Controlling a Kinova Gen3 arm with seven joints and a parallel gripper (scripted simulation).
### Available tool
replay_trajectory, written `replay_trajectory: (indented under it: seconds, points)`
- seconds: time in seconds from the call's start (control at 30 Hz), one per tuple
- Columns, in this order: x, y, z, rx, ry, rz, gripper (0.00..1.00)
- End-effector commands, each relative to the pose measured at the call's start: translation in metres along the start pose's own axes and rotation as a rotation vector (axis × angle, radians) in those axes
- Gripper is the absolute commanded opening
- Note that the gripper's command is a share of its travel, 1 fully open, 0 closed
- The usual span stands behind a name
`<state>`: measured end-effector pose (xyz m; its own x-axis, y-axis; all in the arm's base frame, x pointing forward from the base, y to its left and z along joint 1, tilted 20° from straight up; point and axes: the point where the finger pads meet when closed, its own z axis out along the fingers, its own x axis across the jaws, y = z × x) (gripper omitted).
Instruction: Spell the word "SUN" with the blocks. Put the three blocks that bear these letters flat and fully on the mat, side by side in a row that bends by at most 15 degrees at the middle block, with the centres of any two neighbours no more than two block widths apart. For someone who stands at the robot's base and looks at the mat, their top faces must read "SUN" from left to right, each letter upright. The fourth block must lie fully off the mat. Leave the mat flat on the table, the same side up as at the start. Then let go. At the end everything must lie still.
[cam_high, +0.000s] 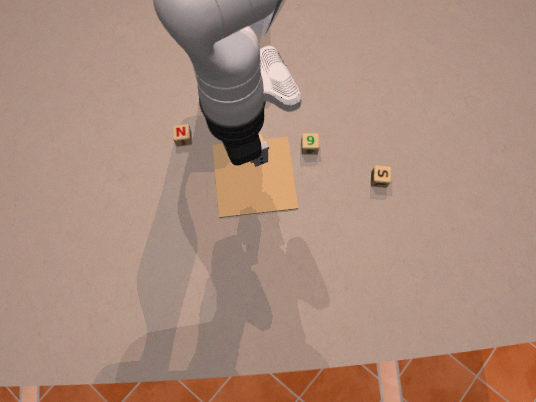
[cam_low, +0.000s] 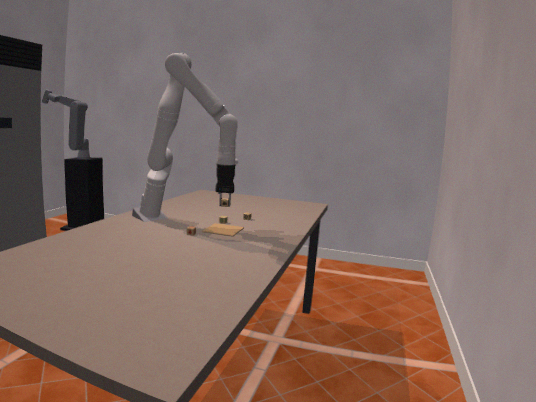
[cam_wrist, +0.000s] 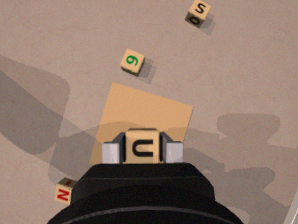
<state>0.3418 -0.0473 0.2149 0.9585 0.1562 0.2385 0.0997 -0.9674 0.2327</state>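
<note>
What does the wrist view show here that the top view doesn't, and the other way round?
Only the wrist view shows the U block clamped between the end effector fingers, held above the mat; from the top the arm hides it. Only the top view shows part of the arm from above, the table edge and the tiled floor. Both show the N block, the 9 block and the S block on the table, all off the mat.
</note>
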Motion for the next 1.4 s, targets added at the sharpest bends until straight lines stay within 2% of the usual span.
replay_trajectory:
  seconds: [0.0, 0.1, 0.5, 1.37]
  points:
    - [-0.0011, 0.0028, -0.0015, -0.002, 0.004, 0.072, 0.57]
    - [-0.0017, 0.0046, -0.0016, -0.002, 0.004, 0.163, 0.57]
    - [-0.0030, 0.0083, -0.0018, -0.001, 0.005, 0.335, 0.57]
    - [-0.0031, 0.0086, 0.0014, -0.002, 0.005, 0.353, 0.57]
